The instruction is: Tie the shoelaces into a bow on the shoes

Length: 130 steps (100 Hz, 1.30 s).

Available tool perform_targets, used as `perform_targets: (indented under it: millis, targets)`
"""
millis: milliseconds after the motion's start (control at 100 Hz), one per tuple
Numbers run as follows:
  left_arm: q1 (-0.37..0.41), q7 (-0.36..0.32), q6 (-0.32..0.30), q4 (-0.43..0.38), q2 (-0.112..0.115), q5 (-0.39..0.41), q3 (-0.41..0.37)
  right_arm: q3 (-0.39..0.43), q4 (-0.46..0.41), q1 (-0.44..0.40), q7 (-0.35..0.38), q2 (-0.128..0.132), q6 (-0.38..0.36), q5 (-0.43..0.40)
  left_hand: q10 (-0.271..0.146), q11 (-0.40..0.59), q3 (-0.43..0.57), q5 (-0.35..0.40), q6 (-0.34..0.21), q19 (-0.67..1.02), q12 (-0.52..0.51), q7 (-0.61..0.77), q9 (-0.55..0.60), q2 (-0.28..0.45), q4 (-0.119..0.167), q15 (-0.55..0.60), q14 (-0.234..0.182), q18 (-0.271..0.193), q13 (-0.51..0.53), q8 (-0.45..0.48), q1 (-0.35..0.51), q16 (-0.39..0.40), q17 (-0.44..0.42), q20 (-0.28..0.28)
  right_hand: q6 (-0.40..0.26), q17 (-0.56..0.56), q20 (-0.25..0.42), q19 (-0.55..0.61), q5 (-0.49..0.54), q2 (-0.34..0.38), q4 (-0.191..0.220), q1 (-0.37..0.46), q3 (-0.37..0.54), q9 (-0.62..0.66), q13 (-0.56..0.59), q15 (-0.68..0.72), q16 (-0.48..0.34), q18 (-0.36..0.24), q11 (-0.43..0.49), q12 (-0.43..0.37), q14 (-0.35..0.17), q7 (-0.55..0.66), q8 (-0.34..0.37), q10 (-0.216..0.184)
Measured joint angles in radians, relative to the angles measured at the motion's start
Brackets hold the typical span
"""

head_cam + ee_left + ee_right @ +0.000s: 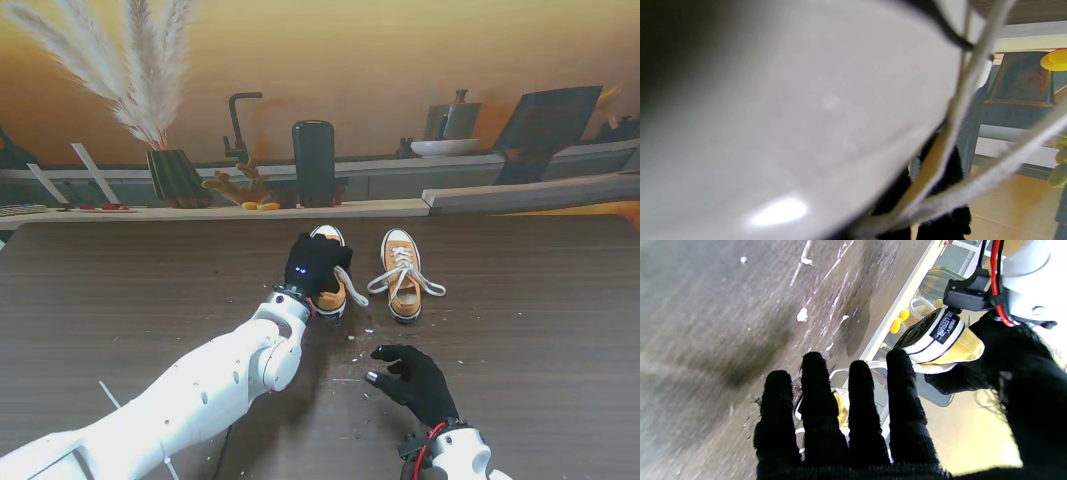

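Two yellow sneakers with white toe caps are in view, the right one standing mid-table, the left one held up off the table. My black-gloved left hand lies over the left shoe and grips it. One white lace loops out beside the hand. The left wrist view is filled by the blurred white toe cap, with laces running across it. The right shoe stands free, its laces spread loosely to both sides. My right hand is open, nearer to me than the shoes and apart from them. In the right wrist view its fingers are spread, with the left shoe's heel beyond.
Small white scraps litter the dark wooden table between the hands. A shelf runs along the far edge with a vase of pampas grass, a black upright object and a faucet.
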Motion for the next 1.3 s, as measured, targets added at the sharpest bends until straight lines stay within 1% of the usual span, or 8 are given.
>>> perform_targets:
  millis: [320, 510, 640, 730, 870, 1040, 1130, 1300]
  targets:
    - [-0.122, 0.101, -0.091, 0.306, -0.108, -0.089, 0.102, -0.003, 0.006, 0.008, 0.007, 0.0, 0.003, 0.002, -0.002, 0.001, 0.008, -0.002, 0.0, -0.007, 0.0, -0.012, -0.001, 0.0, 0.0, 0.002, -0.003, -0.018, 0.0, 0.0, -0.001, 0.0, 0.0, 0.0, 0.0, 0.0, 0.0, 0.001, 0.0, 0.0, 0.0, 0.0, 0.0, 0.0, 0.0, 0.0, 0.0, 0.0, 0.0, 0.0, 0.0, 0.0, 0.0, 0.0]
    - [-0.182, 0.173, -0.174, 0.519, -0.194, -0.136, 0.169, -0.002, 0.007, 0.007, 0.005, 0.0, 0.003, -0.002, -0.007, 0.001, 0.008, -0.033, 0.0, -0.047, 0.002, -0.038, -0.013, 0.001, 0.0, 0.002, -0.011, -0.021, -0.004, 0.0, -0.001, 0.0, -0.034, 0.0, 0.0, 0.0, -0.003, 0.001, 0.0, 0.0, 0.0, 0.0, 0.0, 0.0, 0.0, 0.0, 0.0, 0.0, 0.0, 0.0, 0.0, 0.0, 0.0, 0.0]
    - [-0.194, 0.158, -0.179, 0.547, -0.214, -0.156, 0.188, -0.002, 0.007, 0.007, 0.006, 0.0, 0.003, -0.001, -0.007, 0.0, 0.008, -0.054, 0.0, -0.074, 0.031, -0.068, -0.026, 0.016, 0.002, 0.001, -0.015, -0.021, -0.018, 0.0, -0.001, 0.0, -0.048, 0.0, 0.0, 0.0, -0.01, 0.001, 0.0, 0.0, 0.0, 0.0, 0.0, 0.0, 0.0, 0.0, 0.0, 0.0, 0.0, 0.0, 0.0, 0.0, 0.0, 0.0]
    - [-0.198, 0.134, -0.179, 0.551, -0.22, -0.162, 0.196, -0.001, 0.007, 0.007, 0.006, 0.0, 0.001, 0.001, -0.012, -0.047, -0.043, -0.092, 0.0, -0.126, 0.076, -0.133, -0.05, 0.052, 0.045, -0.048, -0.032, -0.036, -0.029, -0.037, -0.001, 0.0, -0.072, 0.0, 0.0, 0.0, -0.01, 0.001, 0.0, 0.0, 0.0, 0.0, 0.0, 0.0, 0.0, 0.0, 0.0, 0.0, 0.0, 0.0, 0.0, 0.0, 0.0, 0.0]
    - [-0.198, -0.006, -0.164, 0.503, -0.202, -0.163, 0.197, 0.0, 0.006, 0.005, 0.003, 0.0, -0.004, 0.0, -0.002, -0.176, -0.159, -0.164, 0.002, -0.223, 0.144, -0.245, -0.094, 0.118, 0.161, -0.13, -0.035, -0.07, -0.067, -0.088, -0.028, 0.0, -0.122, 0.065, 0.0, 0.0, -0.011, 0.001, 0.0, 0.0, 0.0, 0.0, 0.0, 0.002, 0.0, 0.0, 0.0, 0.0, 0.0, 0.0, 0.0, 0.0, 0.0, 0.0]
    - [-0.187, -0.108, -0.093, 0.38, -0.143, -0.136, 0.197, 0.002, 0.004, -0.001, -0.005, 0.0, -0.01, -0.005, 0.011, -0.259, -0.182, -0.237, 0.007, -0.342, 0.171, -0.371, -0.173, 0.176, 0.221, -0.132, -0.035, -0.12, -0.175, -0.154, -0.149, -0.042, -0.182, 0.208, 0.0, 0.0, -0.011, 0.002, 0.0, 0.0, 0.0, 0.0, 0.0, 0.011, 0.0, 0.0, 0.0, 0.0, 0.0, 0.0, 0.0, 0.0, 0.0, 0.0]
    - [-0.176, -0.176, -0.062, 0.317, -0.112, -0.123, 0.185, 0.002, 0.004, -0.002, -0.006, 0.0, -0.013, -0.005, 0.024, -0.258, -0.301, -0.288, 0.013, -0.394, 0.022, -0.45, -0.264, 0.193, 0.267, -0.11, -0.05, -0.12, -0.236, -0.218, -0.248, -0.173, -0.215, 0.232, 0.0, 0.0, -0.011, 0.002, 0.0, 0.0, 0.0, 0.0, 0.0, 0.011, 0.0, 0.0, 0.0, 0.0, 0.0, 0.0, 0.0, 0.0, 0.0, 0.0]
    - [-0.146, -0.335, 0.045, 0.151, -0.041, -0.104, 0.16, 0.002, 0.004, -0.002, -0.006, 0.0, -0.018, -0.005, 0.037, -0.258, -0.491, -0.302, 0.056, -0.444, -0.128, -0.598, -0.334, 0.257, 0.31, -0.153, -0.051, -0.12, -0.273, -0.245, -0.382, -0.197, -0.25, 0.243, 0.0, 0.0, -0.011, 0.009, 0.0, 0.0, 0.0, 0.0, 0.0, 0.011, 0.0, 0.0, 0.0, 0.0, 0.0, 0.0, 0.0, 0.0, 0.0, 0.0]
